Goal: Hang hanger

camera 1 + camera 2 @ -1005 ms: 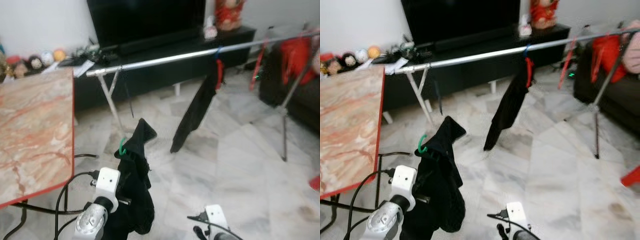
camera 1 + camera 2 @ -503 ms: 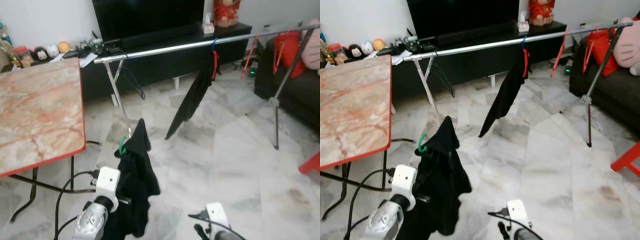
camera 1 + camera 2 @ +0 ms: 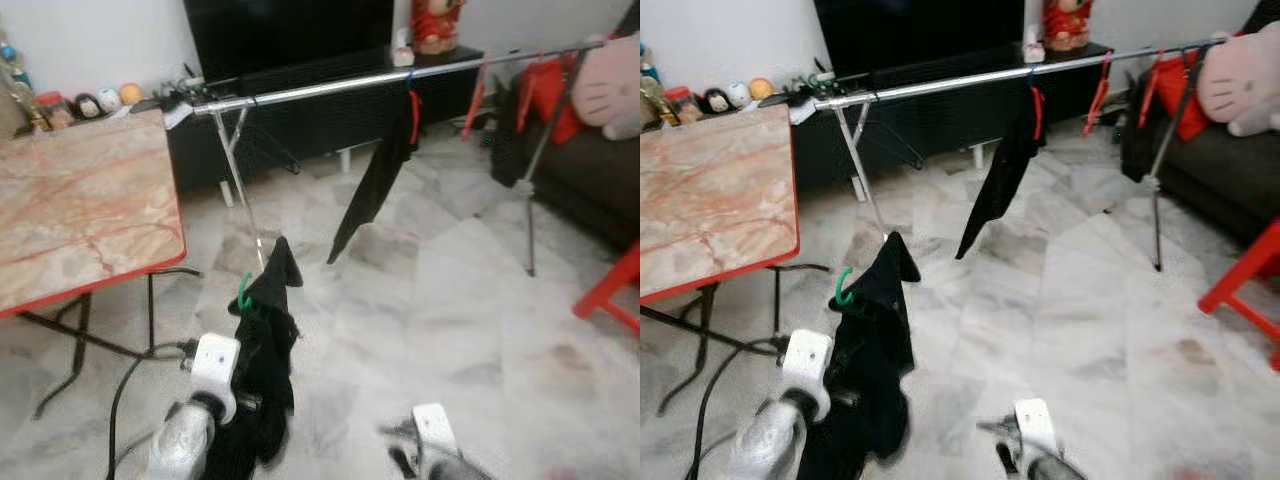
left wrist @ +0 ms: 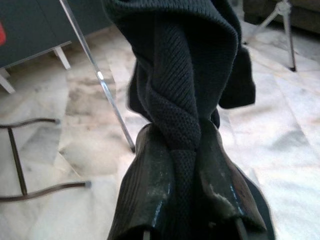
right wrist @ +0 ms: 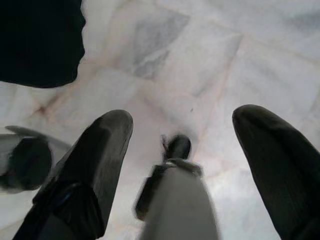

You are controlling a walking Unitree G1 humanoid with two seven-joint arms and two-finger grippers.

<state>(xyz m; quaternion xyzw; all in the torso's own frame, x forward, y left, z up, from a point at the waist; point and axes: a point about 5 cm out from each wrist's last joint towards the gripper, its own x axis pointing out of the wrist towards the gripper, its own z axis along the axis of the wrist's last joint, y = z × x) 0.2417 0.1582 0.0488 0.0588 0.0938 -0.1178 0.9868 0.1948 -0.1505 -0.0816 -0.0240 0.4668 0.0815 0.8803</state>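
Observation:
A black knit garment (image 3: 268, 335) hangs on a green hanger whose hook (image 3: 243, 292) pokes out beside the cloth. My left gripper (image 4: 182, 170) is shut on that garment, low at the front left, with the knit bunched between both fingers (image 4: 150, 185). A long silver drying rail (image 3: 330, 84) runs across the room ahead, well above and beyond the held garment. Another black garment (image 3: 372, 185) hangs from it on a red hanger. My right gripper (image 5: 184, 117) is open over the marble floor, holding nothing.
A marble-top table with a red rim (image 3: 90, 215) stands at the left, with dark metal legs on the floor below it. A black TV cabinet (image 3: 300, 110) lies behind the rail. A dark sofa with a pink plush (image 3: 605, 80) and a red stool (image 3: 612, 290) are at the right.
The whole picture has shifted, so the camera moved: the rail and table now sit farther off and more floor shows. The left gripper still holds the black garment.

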